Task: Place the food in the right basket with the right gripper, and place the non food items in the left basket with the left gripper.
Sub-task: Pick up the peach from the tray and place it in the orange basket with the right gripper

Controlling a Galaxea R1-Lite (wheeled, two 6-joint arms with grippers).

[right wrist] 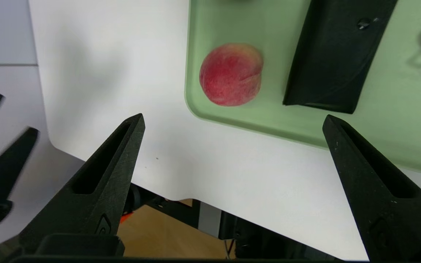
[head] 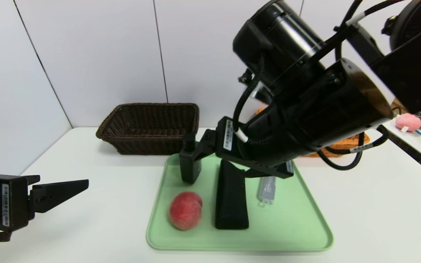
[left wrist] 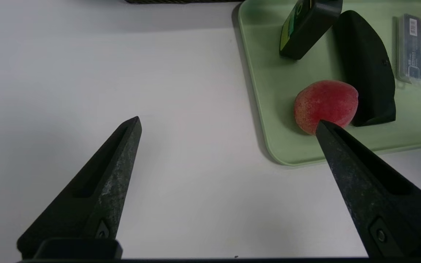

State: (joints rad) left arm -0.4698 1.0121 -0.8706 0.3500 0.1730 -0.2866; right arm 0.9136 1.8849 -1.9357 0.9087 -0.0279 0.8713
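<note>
A red-pink peach (head: 185, 210) lies at the front left of a pale green tray (head: 298, 226). Beside it on the tray are a long black pouch (head: 231, 199), a dark pump bottle (head: 190, 164) and a slim clear case (head: 267, 188). My right gripper (right wrist: 232, 120) hangs open and empty above the tray, pointing toward the table's near edge, with the peach and pouch just beyond its fingertips. My left gripper (left wrist: 228, 120) hovers open and empty over bare table left of the tray. The dark brown left basket (head: 148, 126) stands behind the tray. The orange right basket (head: 342, 146) is mostly hidden by my right arm.
My right arm fills the upper right of the head view and covers the tray's back edge. A side table (head: 415, 146) at the far right holds a pink toy (head: 408, 122) and other small items. White wall panels close off the back.
</note>
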